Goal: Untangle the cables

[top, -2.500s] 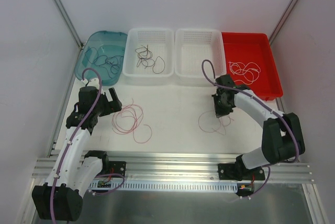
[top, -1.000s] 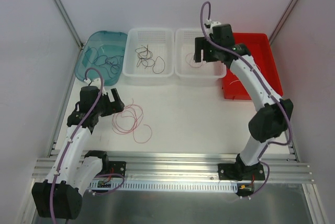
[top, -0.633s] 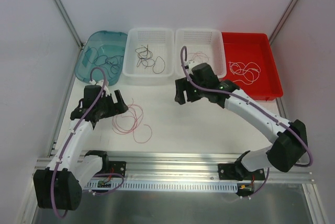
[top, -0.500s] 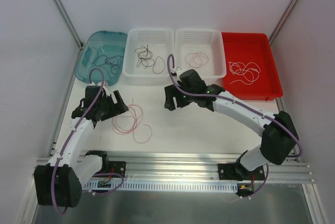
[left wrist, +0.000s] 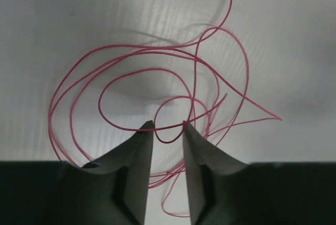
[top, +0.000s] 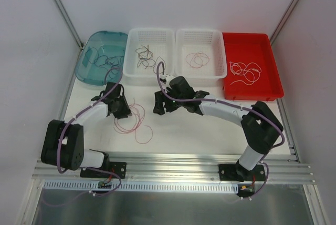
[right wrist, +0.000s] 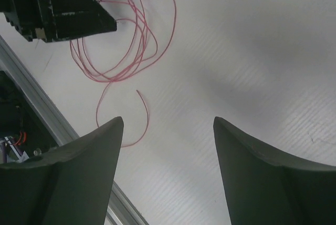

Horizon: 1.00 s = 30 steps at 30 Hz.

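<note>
Your left gripper (left wrist: 166, 126) is down at the table (top: 210, 130), jaws a narrow slit apart, a loop of the pink cable (left wrist: 195, 85) running between them; whether a tip touches the wire, I can't quite tell; your right gripper (right wrist: 168, 125) hangs nearby, jaws spread wide, holding nothing. Four containers at the back: one teal bin (top: 93, 40) with dark cables (top: 105, 59); two white baskets, the left basket (top: 150, 32) with black and brown cables (top: 148, 57), the right basket (top: 200, 33) with one pink strand (top: 198, 59); one red tray (top: 262, 41) with white cables (top: 245, 70).

Toward the bench's front edge, the pink cable (left wrist: 195, 83) runs off the left wrist view's top edge. Its lower loops pass behind the left gripper (left wrist: 167, 125), and whether the jaws touch a strand cannot be told.
</note>
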{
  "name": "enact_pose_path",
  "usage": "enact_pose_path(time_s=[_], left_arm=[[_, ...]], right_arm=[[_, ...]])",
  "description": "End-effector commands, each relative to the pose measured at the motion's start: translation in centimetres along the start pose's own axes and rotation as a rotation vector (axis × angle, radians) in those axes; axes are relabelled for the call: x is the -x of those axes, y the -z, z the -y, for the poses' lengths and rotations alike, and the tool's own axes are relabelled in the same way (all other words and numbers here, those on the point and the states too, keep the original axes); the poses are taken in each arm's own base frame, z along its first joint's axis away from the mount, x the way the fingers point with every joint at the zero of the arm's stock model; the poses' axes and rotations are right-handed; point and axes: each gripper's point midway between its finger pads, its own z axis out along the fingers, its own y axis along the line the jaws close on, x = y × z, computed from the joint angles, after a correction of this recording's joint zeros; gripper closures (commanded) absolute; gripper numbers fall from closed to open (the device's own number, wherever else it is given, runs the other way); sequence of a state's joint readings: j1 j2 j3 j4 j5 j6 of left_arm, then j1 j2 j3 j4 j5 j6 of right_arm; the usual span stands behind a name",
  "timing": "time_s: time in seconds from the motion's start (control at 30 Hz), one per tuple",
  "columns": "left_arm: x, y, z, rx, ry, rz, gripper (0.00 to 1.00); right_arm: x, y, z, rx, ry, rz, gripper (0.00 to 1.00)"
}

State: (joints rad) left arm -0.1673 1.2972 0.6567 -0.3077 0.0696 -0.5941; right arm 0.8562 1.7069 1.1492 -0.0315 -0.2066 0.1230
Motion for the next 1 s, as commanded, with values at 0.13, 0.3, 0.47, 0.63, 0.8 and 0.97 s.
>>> enact_pose_path(time_s=[0.13,0.3,0.47,0.63,0.8,0.97], left_arm=[[-0.3,-1.6,5.6,-0.06,-0.213,0.021,1.0],[-3.7,-0.6,8.5,-0.167,-0.317,-0.006,1.0],[-6.2,0.9,8.5,-0.227,-0.325,-0.025,1.0],[-7.4,1.5,7.5,-0.246,-0.299,-0.037,1.0],[-7.6,1.5,7.4,-0.244,-0.29,-0.043,1.0],[-7.2,1.5,7.5,-0.241,-0.294,-0.031,1.0]], right_arm=[[-1.5,2.5,-0.1,0.01,-0.003,0.058,0.27],[-2.7,2.9,1.4,-0.044,-0.009,0.068,0.28],[-2.0,2.4,0.9,-0.013,0.002,0.087,0.28],[-1.1,0.5,0.6,0.003,0.012,0.083,0.31],[-1.1,-1.1,-0.5,0.066,-0.026,0.064,0.38],[-1.9,-2.2,-0.2,0.067,-0.045,0.04,0.51]])
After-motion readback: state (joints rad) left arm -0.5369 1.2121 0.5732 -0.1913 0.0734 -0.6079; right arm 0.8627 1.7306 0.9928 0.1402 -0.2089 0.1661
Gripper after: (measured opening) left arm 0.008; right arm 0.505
